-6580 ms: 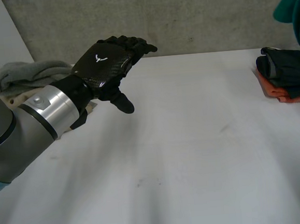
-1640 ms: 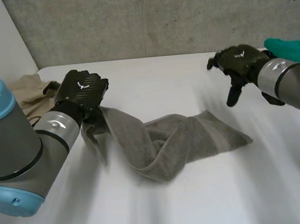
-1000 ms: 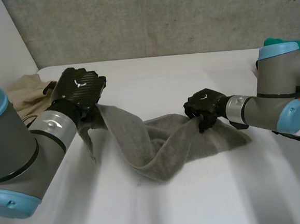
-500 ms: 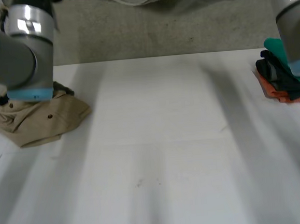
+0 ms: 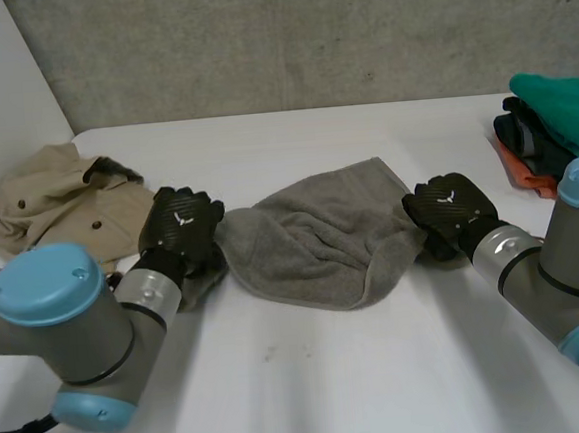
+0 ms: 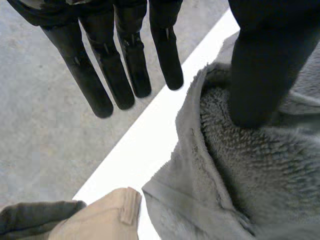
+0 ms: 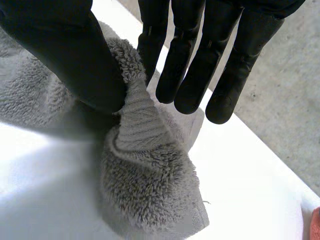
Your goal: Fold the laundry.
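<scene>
Lying crumpled near the middle of the white desk (image 5: 312,375), the grey towel (image 5: 311,240) spans the space between the two arms, with its rounded folded edge toward the camera. The left robot hand (image 5: 178,225) sits palm down at the towel's left end, where a corner of the cloth shows beneath it. In the left wrist view its fingers (image 6: 90,80) are straight and spread clear of the cloth, while its thumb (image 6: 260,70) rests on the pile just inside the hemmed edge, so this robot hand is open and grips nothing. The right robot hand (image 5: 447,207) sits at the towel's right end. In the right wrist view a raised fold of the hem stands between its thumb (image 7: 75,55) and its straight fingers (image 7: 185,65), so this robot hand is pinching the towel's edge. A beige buttoned garment (image 5: 57,195) lies bunched at the desk's left side, just beside the left robot hand. A stack of folded clothes (image 5: 553,125), teal over black over orange, sits at the desk's right edge, well apart from the towel. A grey concrete wall (image 5: 285,36) rises behind the desk.
</scene>
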{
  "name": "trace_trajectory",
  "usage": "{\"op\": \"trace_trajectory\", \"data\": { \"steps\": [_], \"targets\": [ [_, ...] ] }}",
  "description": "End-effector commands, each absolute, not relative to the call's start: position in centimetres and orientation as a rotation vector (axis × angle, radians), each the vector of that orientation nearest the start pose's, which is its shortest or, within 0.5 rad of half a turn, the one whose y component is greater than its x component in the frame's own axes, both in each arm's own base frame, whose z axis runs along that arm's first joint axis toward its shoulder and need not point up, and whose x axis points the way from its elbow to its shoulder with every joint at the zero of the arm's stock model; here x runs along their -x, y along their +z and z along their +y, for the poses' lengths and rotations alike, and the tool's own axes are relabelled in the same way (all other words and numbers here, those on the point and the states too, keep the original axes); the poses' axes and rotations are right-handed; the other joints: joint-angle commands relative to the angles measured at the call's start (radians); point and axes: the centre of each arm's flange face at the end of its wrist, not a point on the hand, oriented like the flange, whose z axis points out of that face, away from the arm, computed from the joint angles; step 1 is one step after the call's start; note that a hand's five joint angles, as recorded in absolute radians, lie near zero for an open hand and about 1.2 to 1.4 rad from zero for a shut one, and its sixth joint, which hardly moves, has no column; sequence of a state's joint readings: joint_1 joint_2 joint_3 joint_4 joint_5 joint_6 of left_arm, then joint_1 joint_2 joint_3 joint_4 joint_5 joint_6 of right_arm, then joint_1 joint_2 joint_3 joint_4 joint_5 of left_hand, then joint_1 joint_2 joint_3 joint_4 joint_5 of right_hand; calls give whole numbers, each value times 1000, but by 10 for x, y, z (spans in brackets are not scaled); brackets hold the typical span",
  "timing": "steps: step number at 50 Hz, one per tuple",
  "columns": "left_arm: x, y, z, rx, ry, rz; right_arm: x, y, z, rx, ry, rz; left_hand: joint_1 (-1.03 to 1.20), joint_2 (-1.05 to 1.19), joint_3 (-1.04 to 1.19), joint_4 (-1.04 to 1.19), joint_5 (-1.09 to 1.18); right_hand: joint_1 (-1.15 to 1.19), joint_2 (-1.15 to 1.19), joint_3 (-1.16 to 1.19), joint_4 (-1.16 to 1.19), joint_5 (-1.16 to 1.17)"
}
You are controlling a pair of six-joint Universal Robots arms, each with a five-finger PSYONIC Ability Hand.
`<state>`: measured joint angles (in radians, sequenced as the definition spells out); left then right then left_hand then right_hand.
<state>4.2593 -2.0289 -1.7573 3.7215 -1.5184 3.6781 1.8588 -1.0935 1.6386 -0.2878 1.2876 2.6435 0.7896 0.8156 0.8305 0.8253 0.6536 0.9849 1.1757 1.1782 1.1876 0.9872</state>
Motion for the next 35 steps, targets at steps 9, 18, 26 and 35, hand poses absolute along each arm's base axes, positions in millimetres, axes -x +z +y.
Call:
{"op": "trace_trajectory", "data": {
  "steps": [9, 18, 26, 35],
  "targets": [
    [251, 190, -273, -1122, -1935, 2105, -222, 165, -300, 1101, -1856, 2179, -241, -267, -282, -277, -280, 411, 221, 218, 209, 235],
    [253, 183, -302, -1120, -2003, 2273, -210, 161, -304, 1097, -1824, 2181, -221, -247, -262, -257, -259, 411, 221, 218, 209, 235],
    [260, 185, -324, -1020, -2040, 2510, -210, 160, -304, 1094, -1815, 2179, -109, -135, -150, -145, -148, 411, 221, 218, 209, 235],
    [262, 171, -331, -1015, -1970, 2594, -210, 158, -304, 1099, -1809, 2181, 25, -1, -15, -10, -13, 411, 221, 218, 209, 235]
  ]
}}
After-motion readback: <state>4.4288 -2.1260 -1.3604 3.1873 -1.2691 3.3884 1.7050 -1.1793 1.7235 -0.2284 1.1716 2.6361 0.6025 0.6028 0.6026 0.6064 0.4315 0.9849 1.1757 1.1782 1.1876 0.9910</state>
